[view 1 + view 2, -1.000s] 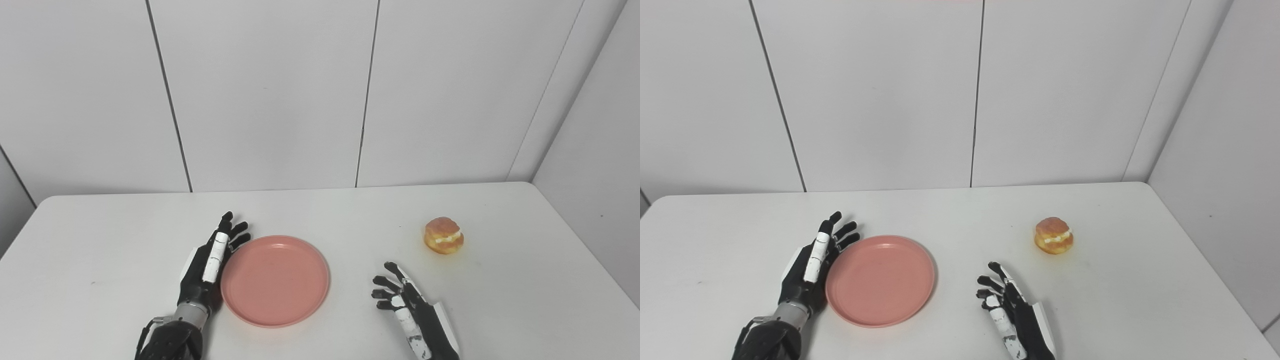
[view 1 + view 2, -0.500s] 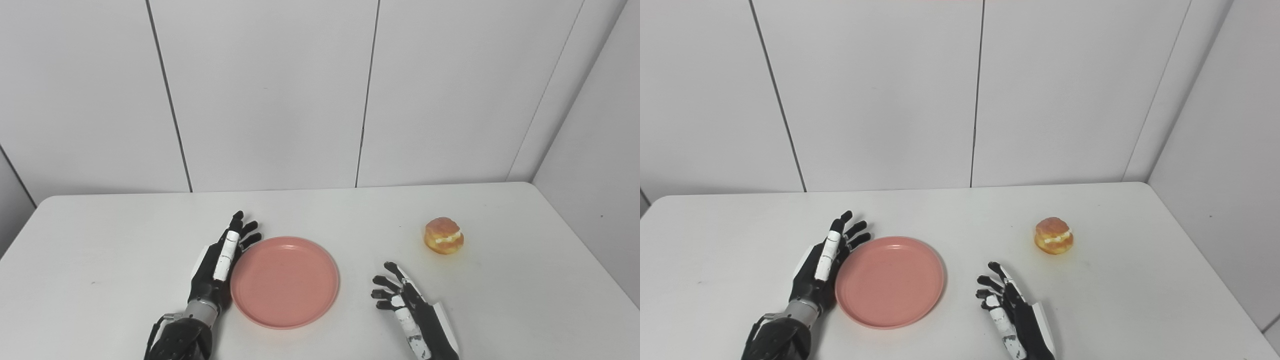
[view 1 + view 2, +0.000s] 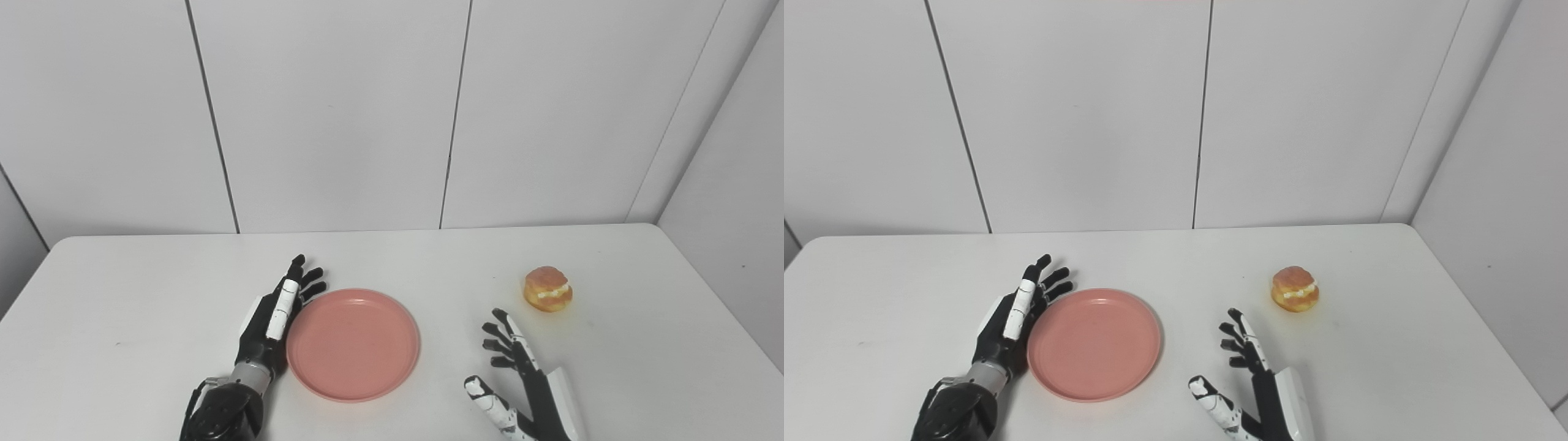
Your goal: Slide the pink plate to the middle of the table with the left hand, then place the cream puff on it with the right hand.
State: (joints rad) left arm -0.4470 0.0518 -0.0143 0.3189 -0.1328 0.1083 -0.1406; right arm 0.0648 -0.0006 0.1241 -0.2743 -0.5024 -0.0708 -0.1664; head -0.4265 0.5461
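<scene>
Left eye view. White table (image 3: 153, 318) against a white panelled wall (image 3: 343, 116). The pink plate (image 3: 353, 345) lies flat near the table's front edge, a little left of its midline. The left hand (image 3: 274, 318) rests on edge along the plate's left rim, fingers (image 3: 311, 275) straight and slightly fanned, pointing toward the back edge; it grips nothing. Palm side appears to touch the rim, though contact is hard to confirm from this angle. The right hand (image 3: 520, 380) is near the front edge, right of the plate and apart from it, fingers spread and thumb out to the left, holding nothing. The cream puff (image 3: 547, 288) sits upright on the right part of the table, beyond the right hand and well clear of the plate, cream band visible around its middle.

Right eye view. Same layout. Pink plate (image 3: 1094, 344) empty, flat, near the front edge. Left hand (image 3: 1013, 318) pressed alongside its left rim, fingers extended and unclenched. Right hand (image 3: 1252, 380) spread wide at the front edge, between plate and cream puff (image 3: 1295, 288), touching neither. Cream puff nearer the back edge than the right edge.
</scene>
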